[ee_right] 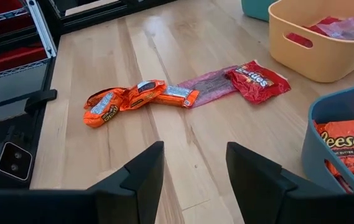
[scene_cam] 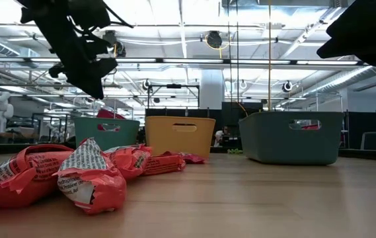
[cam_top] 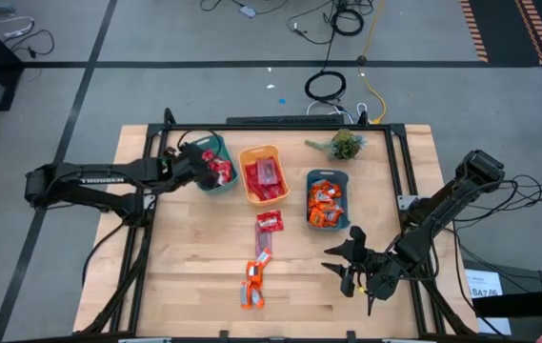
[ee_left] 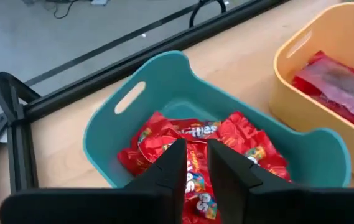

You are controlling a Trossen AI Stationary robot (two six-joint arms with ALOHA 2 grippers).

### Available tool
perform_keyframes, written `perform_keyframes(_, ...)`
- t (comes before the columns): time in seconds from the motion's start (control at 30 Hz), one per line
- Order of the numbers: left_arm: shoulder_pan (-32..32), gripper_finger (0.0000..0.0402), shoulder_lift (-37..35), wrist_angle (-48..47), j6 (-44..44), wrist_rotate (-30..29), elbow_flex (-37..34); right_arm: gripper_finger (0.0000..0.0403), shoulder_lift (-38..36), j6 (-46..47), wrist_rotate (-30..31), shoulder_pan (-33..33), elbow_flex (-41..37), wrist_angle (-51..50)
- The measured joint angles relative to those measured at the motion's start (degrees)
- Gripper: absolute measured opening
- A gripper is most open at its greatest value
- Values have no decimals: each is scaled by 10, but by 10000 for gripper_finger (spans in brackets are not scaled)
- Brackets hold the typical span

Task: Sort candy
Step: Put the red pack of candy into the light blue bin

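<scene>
Item: candy, sorted lots and a loose remainder. We count red packets (ee_left: 189,146) heaped in the teal bin (ee_left: 117,118), lying directly under and just ahead of the left gripper (ee_left: 195,163), whose jaws stand only a sliver apart with nothing between them; we judge a piece has just gone in here. Beside that lot, the yellow bin (cam_top: 259,174) holds pale pink-mauve packets with red ones, and the dark blue-grey bin (cam_top: 328,198) holds orange packets. Still loose on the table: a red packet (ee_right: 256,79) touching a pale mauve packet (ee_right: 206,87), then a cluster of orange packets (ee_right: 136,96), all in a row well ahead of the right gripper (ee_right: 192,180). Those jaws stand partly open and hold nothing, hovering over bare wood (ee_right: 183,143) with the blue-grey bin close at one side. A small green plant (cam_top: 345,145) sits at the far edge, clear of both arms. Risks we note: the loose pieces overlap, so a pinch at the seam between red and mauve could lift two kinds at once and carry the wrong one to a bin; the wrappers look slick and flat, so jaws closing too high may skid off; but the left jaws sit high over the teal bin's heap, where a withdrawal should not snag a packet or drag it out.
</scene>
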Motion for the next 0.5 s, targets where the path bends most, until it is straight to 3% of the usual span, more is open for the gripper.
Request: perform_keyframes(0.5, -16, 80, 0, 75, 35, 85, 0, 165, 0, -9, 2, 0, 0, 0)
